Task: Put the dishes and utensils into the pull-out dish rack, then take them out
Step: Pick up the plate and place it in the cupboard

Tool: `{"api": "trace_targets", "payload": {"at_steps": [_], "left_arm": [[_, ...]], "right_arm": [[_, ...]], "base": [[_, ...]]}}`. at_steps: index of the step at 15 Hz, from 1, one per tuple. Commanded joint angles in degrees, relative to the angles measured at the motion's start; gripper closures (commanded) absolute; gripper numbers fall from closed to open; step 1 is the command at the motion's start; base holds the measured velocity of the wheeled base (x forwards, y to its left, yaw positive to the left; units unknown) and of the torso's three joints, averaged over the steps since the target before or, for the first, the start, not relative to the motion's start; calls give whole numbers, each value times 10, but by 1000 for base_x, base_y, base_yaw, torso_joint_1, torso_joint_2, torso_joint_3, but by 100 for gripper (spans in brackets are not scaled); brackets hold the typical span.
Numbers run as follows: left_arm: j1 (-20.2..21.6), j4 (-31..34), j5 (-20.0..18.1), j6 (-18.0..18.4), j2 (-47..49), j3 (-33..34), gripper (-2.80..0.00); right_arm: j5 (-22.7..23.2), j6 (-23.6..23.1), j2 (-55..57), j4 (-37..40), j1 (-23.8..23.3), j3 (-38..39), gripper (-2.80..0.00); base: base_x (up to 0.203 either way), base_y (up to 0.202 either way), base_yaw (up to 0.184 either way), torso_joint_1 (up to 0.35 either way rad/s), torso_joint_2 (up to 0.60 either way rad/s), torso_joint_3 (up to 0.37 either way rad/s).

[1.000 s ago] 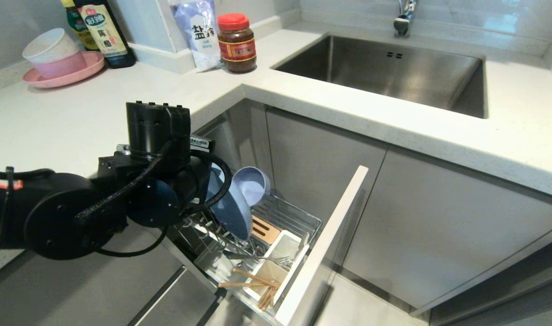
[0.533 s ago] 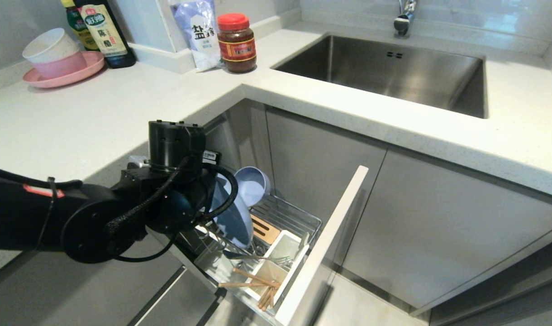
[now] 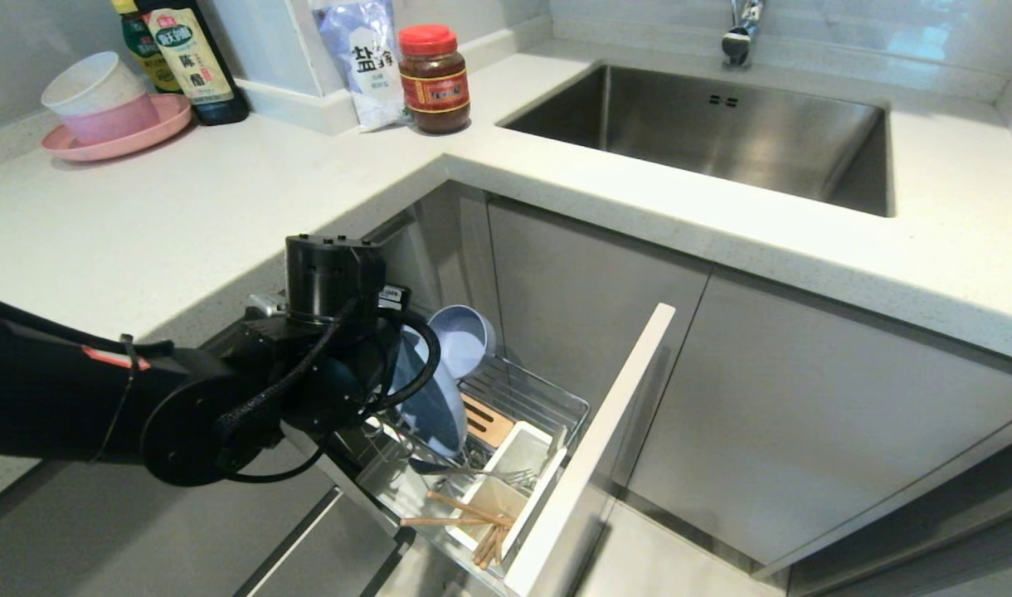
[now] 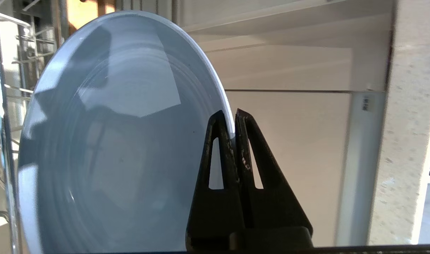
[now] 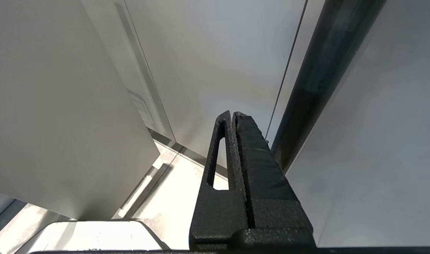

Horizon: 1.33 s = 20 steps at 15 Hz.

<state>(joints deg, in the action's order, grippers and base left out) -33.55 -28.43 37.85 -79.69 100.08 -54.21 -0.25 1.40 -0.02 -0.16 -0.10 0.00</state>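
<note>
The pale blue plate [image 4: 112, 141] stands on edge, and my left gripper [image 4: 229, 114] is shut on its rim. In the head view the left arm's wrist [image 3: 332, 282] hides the fingers. There the plate [image 3: 430, 398] leans among the prongs of the pull-out dish rack [image 3: 547, 396]. The small blue bowl [image 3: 464, 338] sits tilted at the rack's back. The chopsticks [image 3: 464, 510] and the fork [image 3: 483, 474] lie across the white caddy [image 3: 510, 464]. My right gripper [image 5: 232, 113] is shut on nothing, beside grey cabinet fronts.
The rack's white cabinet front [image 3: 597, 448] juts out to the right of the basket. On the counter stand a pink plate with stacked bowls [image 3: 108, 124], sauce bottles [image 3: 195, 62], a salt bag [image 3: 361, 58] and a red-lidded jar [image 3: 434, 79]. The sink [image 3: 722, 133] lies behind.
My left arm has swung right and down toward the rack, still gripping the plate. The plate has sunk a little among the prongs. The right arm has not moved.
</note>
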Motion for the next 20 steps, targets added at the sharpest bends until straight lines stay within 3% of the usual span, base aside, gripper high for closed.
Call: {"api": "trace_targets", "payload": {"at_steps": [1, 20], "left_arm": [[5, -1, 2, -5, 10, 5, 0], [10, 11, 1, -6, 48, 7, 0]], "right_arm": [[0, 0, -2, 0, 0, 1, 0], [0, 0, -2, 0, 0, 1, 0]], "base": [[0, 0, 0, 0, 0, 0], [0, 0, 0, 0, 0, 0]]}}
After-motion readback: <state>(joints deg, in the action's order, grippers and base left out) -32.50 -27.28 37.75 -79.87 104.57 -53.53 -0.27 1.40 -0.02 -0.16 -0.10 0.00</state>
